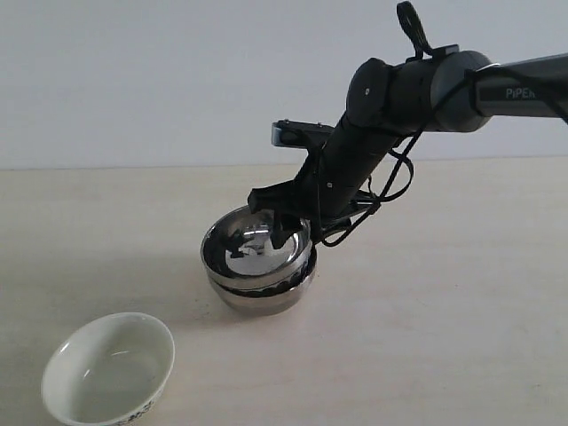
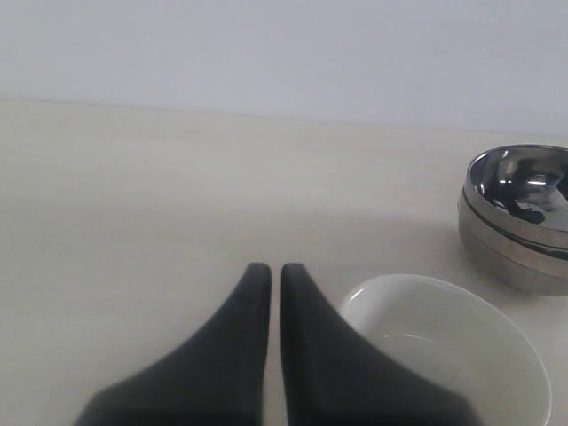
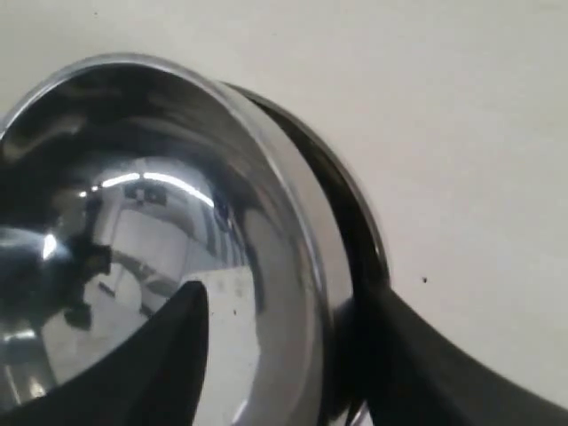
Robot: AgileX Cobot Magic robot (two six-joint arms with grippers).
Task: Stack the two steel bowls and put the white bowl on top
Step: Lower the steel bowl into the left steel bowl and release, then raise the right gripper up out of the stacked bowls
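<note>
At the worktop's (image 1: 461, 293) middle, the right pincer (image 1: 297, 232) straddled the rim of the upper steel bowl (image 1: 253, 247), which sat tilted in the lower steel bowl (image 1: 266, 300). Next it would probably need to close. The white bowl (image 1: 108, 368) waited beside the left pincer (image 2: 268, 275), which was narrow and empty.

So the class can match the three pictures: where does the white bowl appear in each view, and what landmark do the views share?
Exterior view: the white bowl sits at lower left, apart from the stacked steel bowls.
Left wrist view: white bowl close beside the left fingers, nearer the camera than the stacked steel bowls.
Right wrist view: not in it.
Shared landmark: the stacked steel bowls, seen in all three.
</note>
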